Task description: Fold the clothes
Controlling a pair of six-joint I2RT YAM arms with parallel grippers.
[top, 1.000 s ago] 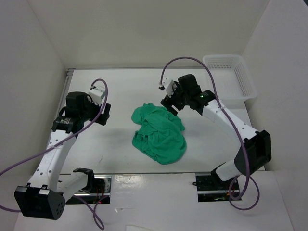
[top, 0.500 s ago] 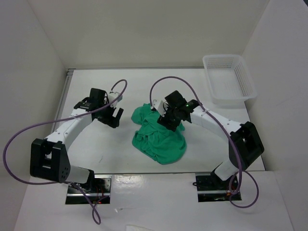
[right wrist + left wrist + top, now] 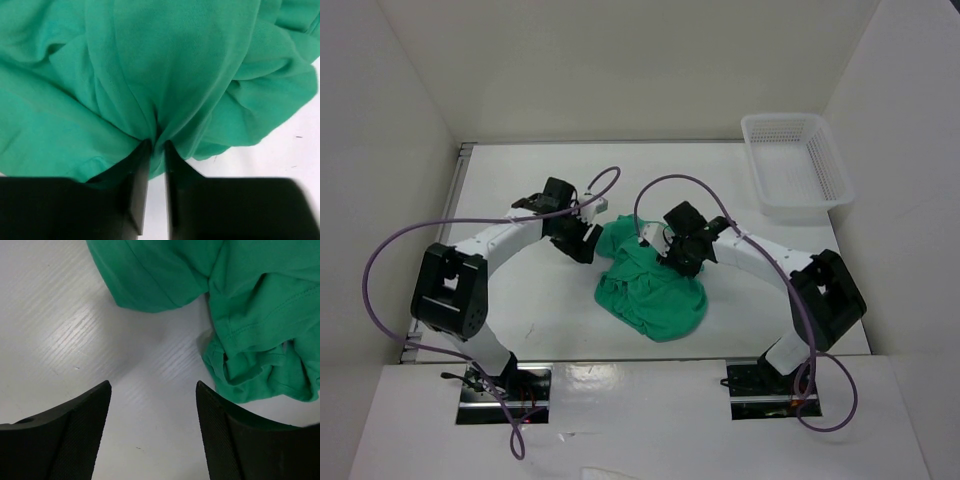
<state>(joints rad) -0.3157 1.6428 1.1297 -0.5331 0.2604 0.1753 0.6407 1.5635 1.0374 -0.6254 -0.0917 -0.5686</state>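
Right jaws are pinching a raised ridge of the plain emerald-green short-sleeved T-shirt of thin soft fabric. The cloth is sitting bunched in the narrow gap between them, with creases fanning away from that spot. Left jaws are standing spread with nothing between them, hanging over the bare white table. The nearest lobe of the T-shirt and a stitched, rolled edge are lying just beyond their tips, not touching.

Further out, the T-shirt is lying as a crumpled heap at the middle of the table, between my two arms. A white plastic mesh basket is sitting well apart at the far right corner.

I am judging this to be the opening step: getting hold of the heap so it can be spread flat before any fold. The next move is calling for my right jaws to lift the T-shirt on their own while my left jaws stay open.

The heap's long axis is running diagonally, from a narrow lobe at the far left, beside my left jaws, to a broader bulge at the near right. I cannot tell which end is collar or hem.
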